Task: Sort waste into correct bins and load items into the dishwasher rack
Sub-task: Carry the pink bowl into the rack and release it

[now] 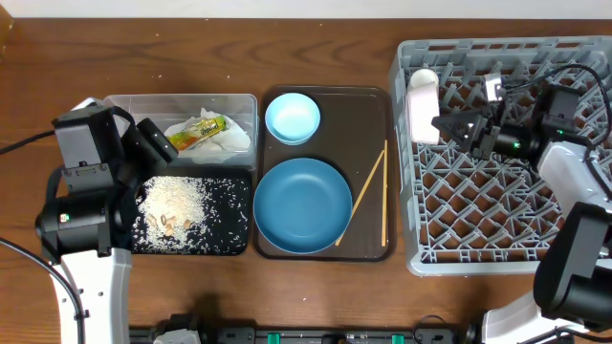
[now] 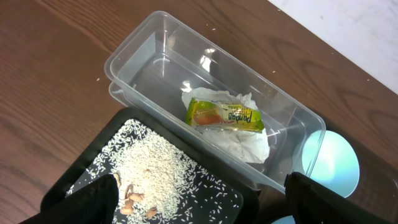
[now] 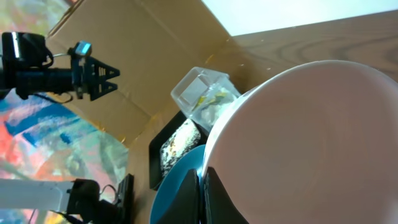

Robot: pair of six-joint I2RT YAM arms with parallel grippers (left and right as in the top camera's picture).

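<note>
Hidden by bowl: in the right wrist view the smooth, round pale-pink bowl (image 3: 311, 143) fills most of the picture and covers the rack beneath it.
Cut off: the large square grey plastic dishwasher rack (image 1: 497, 220) runs past the right edge of the overhead view, and the right arm covers part of its peg lattice.
Hard to tell: a whitish rounded shape sits just above the pale-pink bowl (image 1: 421, 113) in the rack; I cannot tell what it is.
Unclear bits: a few tan lumps lie among the loose white rice (image 2: 152, 168), too small to name.
Right gripper (image 1: 442, 124): fingers pinched tight on the pale-pink bowl's rim, holding it on edge at the rack's left side.
Left gripper (image 2: 205, 202): fingers spread wide with nothing between them, hovering over the shallow black rectangular tray (image 1: 244, 234).
Clear plastic rectangular tub (image 2: 124, 56): glossy walls; inside lies a crumpled white paper napkin (image 2: 249, 140) with a small yellow-green snack wrapper (image 2: 225, 116) on top.
Brown serving tray (image 1: 368, 115): holds a large dark-blue bowl (image 1: 302, 204), a small light-blue bowl (image 1: 292, 117) and thin wooden chopsticks (image 1: 368, 196) lying splayed.
</note>
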